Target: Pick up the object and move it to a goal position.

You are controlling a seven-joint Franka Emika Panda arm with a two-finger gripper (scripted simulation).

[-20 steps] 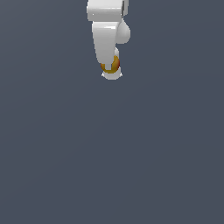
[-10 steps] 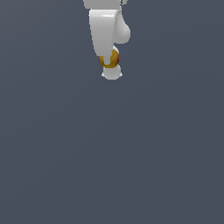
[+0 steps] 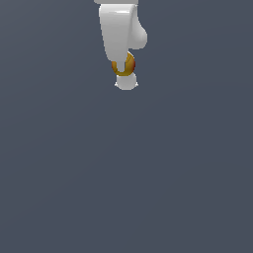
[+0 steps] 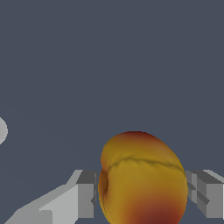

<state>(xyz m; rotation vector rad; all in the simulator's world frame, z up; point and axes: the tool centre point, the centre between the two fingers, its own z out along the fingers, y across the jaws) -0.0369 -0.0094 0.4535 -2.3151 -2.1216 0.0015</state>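
Ball (image 4: 142,179) seated between gripper (image 4: 142,194) fingers (image 4: 85,194), jaws closed against ball sides. Gripper (image 3: 123,69) carries ball (image 3: 126,64). Plain dark grey surface (image 3: 126,173) beneath ball.

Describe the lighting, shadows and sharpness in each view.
Exterior view: flat, even light, no cast shadow on the grey ground, soft edges on the white gripper and ball. Wrist view: the ball is sharp, smoothly shaded, no glare; the fingers show hard, faceted edges.
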